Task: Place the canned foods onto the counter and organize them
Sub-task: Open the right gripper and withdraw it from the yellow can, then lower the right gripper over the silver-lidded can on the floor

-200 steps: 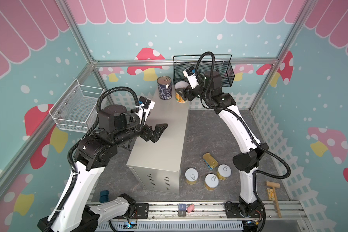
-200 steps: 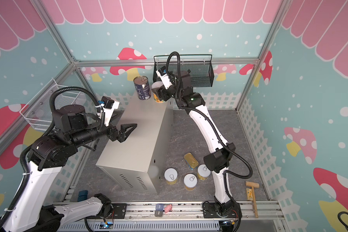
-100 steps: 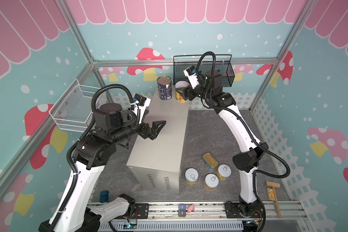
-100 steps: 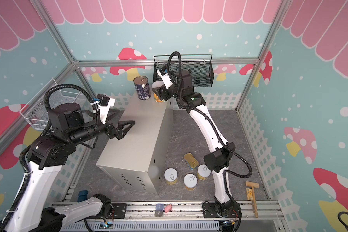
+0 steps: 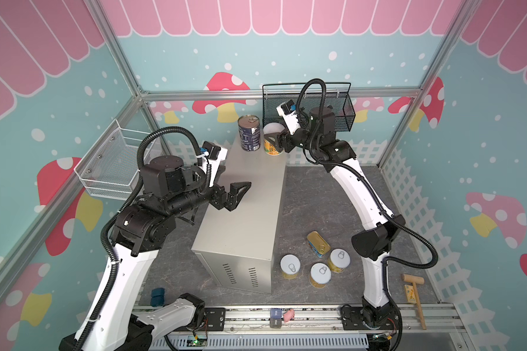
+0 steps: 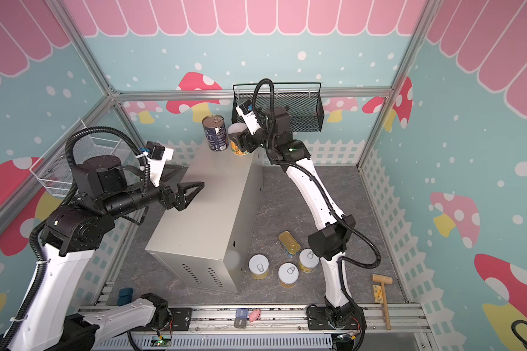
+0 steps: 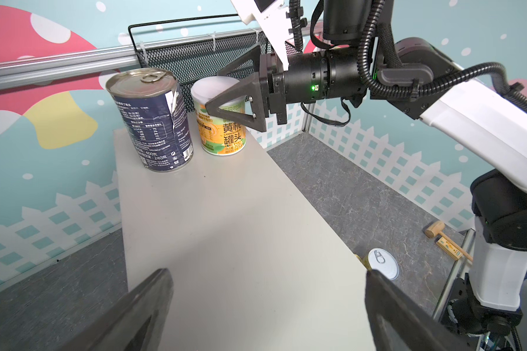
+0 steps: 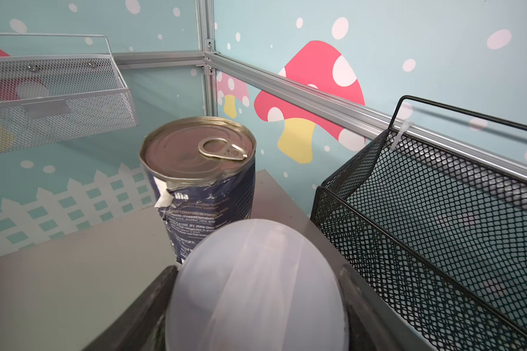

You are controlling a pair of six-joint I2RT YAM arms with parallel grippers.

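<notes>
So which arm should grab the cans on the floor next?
Probably the right. The four floor cans sit beside its base, with the counter between them and the open left gripper. First the right gripper must release the white-lidded can.

Around me, listed:
- teal printed walls (image 5: pixel 286 54), red mushrooms, pink scalloped border
- silver aluminium frame rails (image 5: pixel 195 96)
- dark grey marbled floor (image 5: pixel 317 197)
- white picket-fence trim (image 5: pixel 368 150) at the wall base
- black mesh basket (image 5: pixel 344 112) on the back rail
- white wire basket (image 5: pixel 110 170) on my left wall
</notes>
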